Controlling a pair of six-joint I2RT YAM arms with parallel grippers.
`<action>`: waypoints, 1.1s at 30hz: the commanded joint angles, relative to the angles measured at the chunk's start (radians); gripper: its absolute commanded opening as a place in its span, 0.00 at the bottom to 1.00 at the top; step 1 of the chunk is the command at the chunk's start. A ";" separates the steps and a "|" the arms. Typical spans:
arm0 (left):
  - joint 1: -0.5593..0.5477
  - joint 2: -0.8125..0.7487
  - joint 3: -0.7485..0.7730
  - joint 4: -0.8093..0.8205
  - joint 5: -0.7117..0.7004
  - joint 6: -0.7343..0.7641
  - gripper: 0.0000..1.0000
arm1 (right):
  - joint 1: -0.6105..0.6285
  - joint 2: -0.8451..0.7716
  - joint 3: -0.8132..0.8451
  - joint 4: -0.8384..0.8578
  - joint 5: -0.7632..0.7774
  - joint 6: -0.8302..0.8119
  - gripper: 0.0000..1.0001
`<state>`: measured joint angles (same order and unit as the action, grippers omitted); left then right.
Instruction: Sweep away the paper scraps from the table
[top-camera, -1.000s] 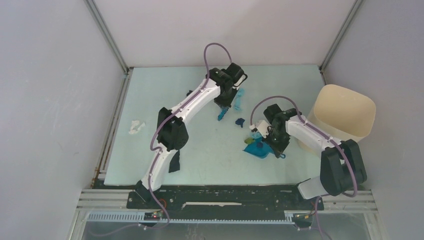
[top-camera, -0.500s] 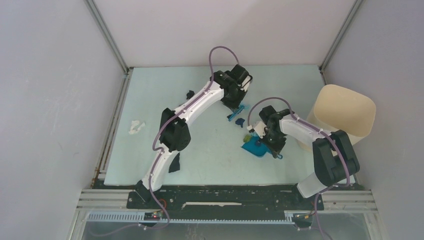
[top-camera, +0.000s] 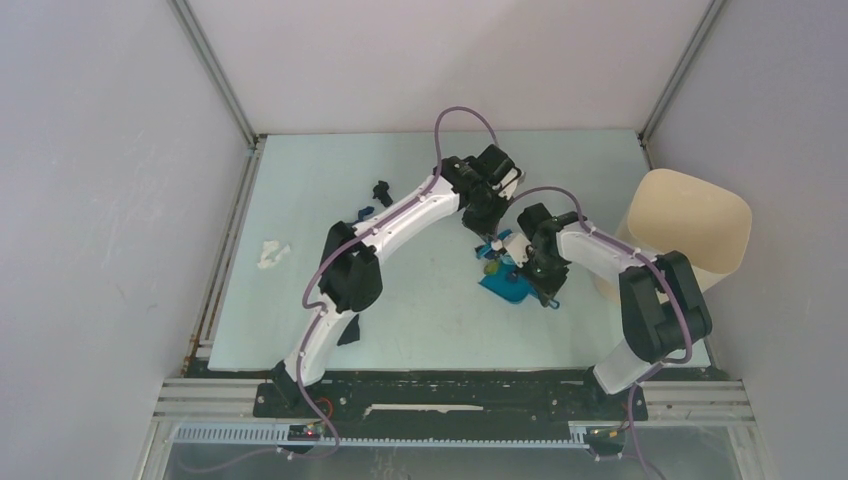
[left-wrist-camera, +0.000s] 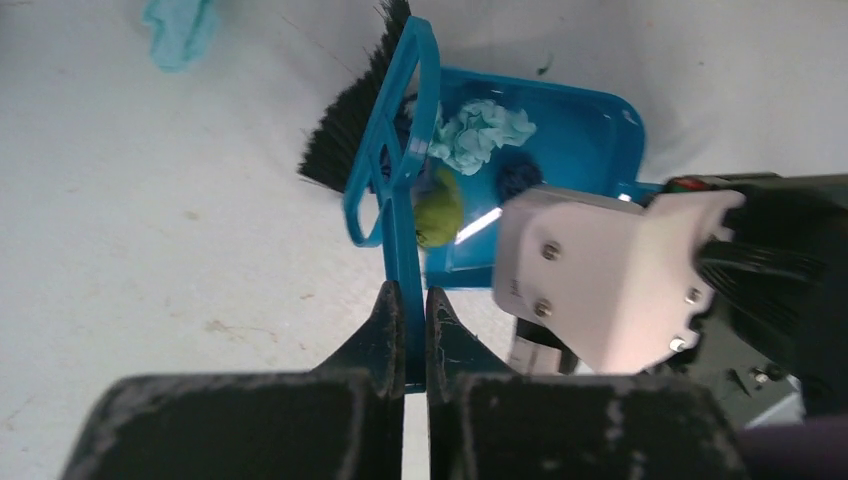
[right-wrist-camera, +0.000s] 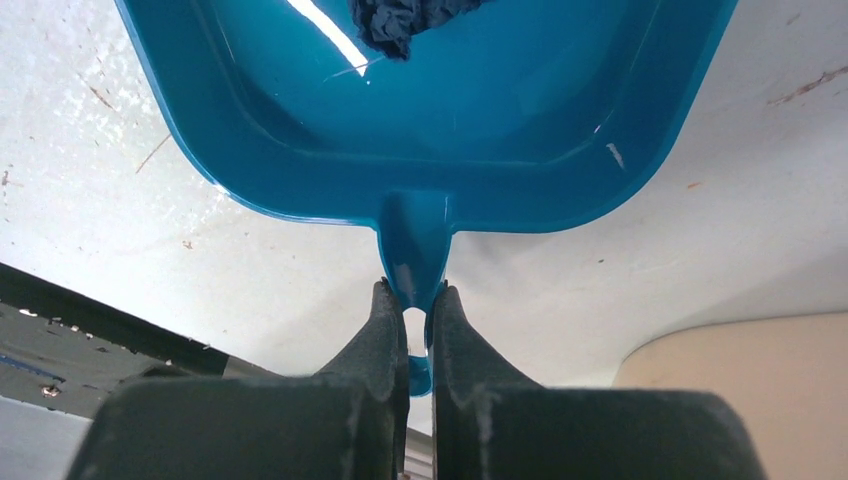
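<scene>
At the desk's (top-camera: 420, 320) right-centre, the left claw (left-wrist-camera: 405, 300) is clamped on the brush (left-wrist-camera: 395, 170) handle, with the bristles at the lip of the dustpan (left-wrist-camera: 590, 120), which the right claw (right-wrist-camera: 410, 300) pinches by its stub. Some paper scraps (left-wrist-camera: 480, 130) lie in the pan, while a white scrap (top-camera: 272, 253) and a black scrap (top-camera: 381, 190) sit far left. The step is probably mid-sweep, and next the brush needs to reach those strays.
</scene>
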<state>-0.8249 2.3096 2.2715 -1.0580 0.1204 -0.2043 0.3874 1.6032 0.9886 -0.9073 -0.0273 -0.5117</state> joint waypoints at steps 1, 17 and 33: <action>-0.022 -0.062 -0.036 -0.028 0.125 -0.080 0.00 | -0.003 0.011 0.034 0.026 -0.016 0.001 0.00; -0.033 -0.162 -0.019 -0.018 0.082 -0.122 0.00 | -0.077 -0.027 0.027 0.047 -0.138 -0.036 0.00; -0.003 -0.281 0.018 -0.013 0.034 -0.097 0.00 | -0.100 -0.184 -0.044 0.108 -0.182 -0.094 0.00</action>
<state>-0.8410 2.1281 2.2463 -1.0771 0.1619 -0.3126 0.2962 1.4719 0.9512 -0.8345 -0.1902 -0.5835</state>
